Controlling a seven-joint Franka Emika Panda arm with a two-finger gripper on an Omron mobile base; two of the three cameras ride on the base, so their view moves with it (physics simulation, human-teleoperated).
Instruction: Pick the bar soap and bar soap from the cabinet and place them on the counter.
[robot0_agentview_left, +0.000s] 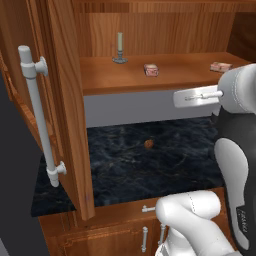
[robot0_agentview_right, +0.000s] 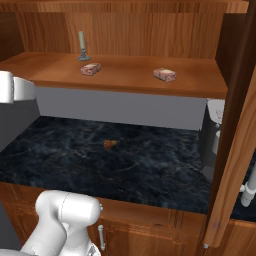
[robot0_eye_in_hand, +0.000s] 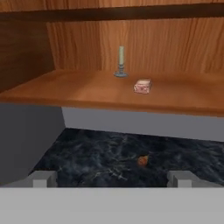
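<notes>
Two pinkish-beige bar soaps lie on the shelf of the open reddish-brown cabinet (robot0_agentview_left: 107, 80). One bar soap (robot0_agentview_left: 151, 70) (robot0_agentview_right: 91, 69) (robot0_eye_in_hand: 143, 86) rests near the shelf's middle, just right of a candle. The other bar soap (robot0_agentview_left: 220, 66) (robot0_agentview_right: 165, 74) lies further right on the same shelf. Below stretches the black marble-look counter (robot0_agentview_left: 120, 172) (robot0_agentview_right: 160, 175) (robot0_eye_in_hand: 96, 153). My gripper (robot0_eye_in_hand: 111, 179) stands open and holds nothing, its fingertips (robot0_eye_in_hand: 41, 178) wide apart. It hangs in front of the shelf, well short of the soaps and somewhat above shelf height.
A pale candle on a grey holder (robot0_agentview_left: 120, 49) (robot0_agentview_right: 82, 46) (robot0_eye_in_hand: 121, 62) stands at the shelf's back. A small round brown lump (robot0_agentview_left: 148, 144) (robot0_agentview_right: 108, 144) (robot0_eye_in_hand: 142, 160) sits mid-counter. The left door (robot0_agentview_left: 67, 110) with its silver handle (robot0_agentview_left: 37, 110) swings outward; the right door (robot0_agentview_right: 237, 150) partly hides a grey appliance (robot0_agentview_right: 214, 135).
</notes>
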